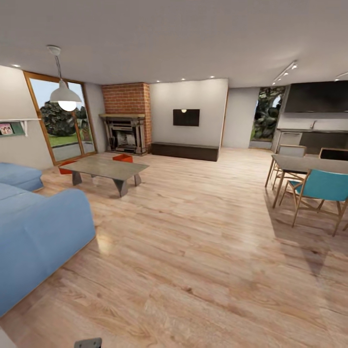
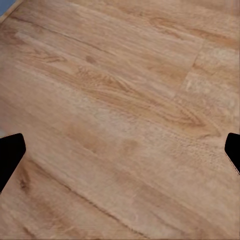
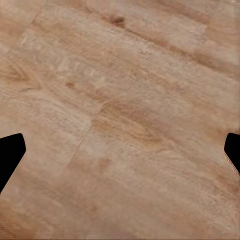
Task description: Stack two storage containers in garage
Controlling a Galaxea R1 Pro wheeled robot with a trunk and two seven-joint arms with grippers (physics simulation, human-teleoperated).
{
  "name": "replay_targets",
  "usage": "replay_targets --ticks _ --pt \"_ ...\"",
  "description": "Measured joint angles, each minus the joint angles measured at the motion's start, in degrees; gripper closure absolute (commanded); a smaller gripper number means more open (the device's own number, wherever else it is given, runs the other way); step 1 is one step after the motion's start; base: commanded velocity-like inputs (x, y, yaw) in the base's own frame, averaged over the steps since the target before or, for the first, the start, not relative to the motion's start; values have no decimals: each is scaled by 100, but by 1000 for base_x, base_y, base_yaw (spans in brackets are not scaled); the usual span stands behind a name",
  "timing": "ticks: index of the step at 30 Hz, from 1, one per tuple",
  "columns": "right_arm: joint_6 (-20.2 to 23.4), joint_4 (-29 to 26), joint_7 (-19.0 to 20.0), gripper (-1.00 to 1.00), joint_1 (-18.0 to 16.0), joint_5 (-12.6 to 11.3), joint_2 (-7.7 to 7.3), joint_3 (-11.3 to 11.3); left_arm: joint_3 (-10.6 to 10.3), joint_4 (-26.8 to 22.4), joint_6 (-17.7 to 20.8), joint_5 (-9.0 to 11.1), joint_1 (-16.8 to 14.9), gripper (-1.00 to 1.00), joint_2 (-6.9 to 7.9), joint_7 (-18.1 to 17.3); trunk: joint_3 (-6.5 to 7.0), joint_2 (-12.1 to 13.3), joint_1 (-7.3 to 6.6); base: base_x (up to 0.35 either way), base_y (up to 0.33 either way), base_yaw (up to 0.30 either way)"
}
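Note:
I am in the living room with its light wood-plank flooring (image 1: 193, 241). Two red-orange storage containers lie on the planks far ahead at the left: one (image 1: 123, 157) behind the grey coffee table (image 1: 104, 168), the other (image 1: 65, 169) partly hidden at the table's left end. In the left wrist view my left gripper (image 2: 120, 150) hangs open over bare planks, its dark fingertips (image 2: 10, 152) at the picture's edges. In the right wrist view my right gripper (image 3: 120, 150) is open over planks too, holding nothing. The garage is out of view.
A blue sofa (image 1: 34, 227) fills the near left. A dining table (image 1: 309, 164) with a teal chair (image 1: 321, 188) stands at the right. A brick fireplace (image 1: 126, 121), a wall TV (image 1: 186, 117) and a glass door (image 1: 63, 121) line the far wall. Wide open planks lie between.

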Motion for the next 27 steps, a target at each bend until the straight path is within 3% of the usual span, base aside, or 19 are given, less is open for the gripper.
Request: replay_targets --ticks 17,27 --pt "-8 0 0 -100 0 -1 -43 -17 -10 -11 -7 8 0 -100 -17 -2 0 0 0 347 0 0" --pt "-9 -6 0 -100 0 0 -44 -17 -1 -4 -7 8 0 -100 -128 -2 0 0 0 347 0 0"
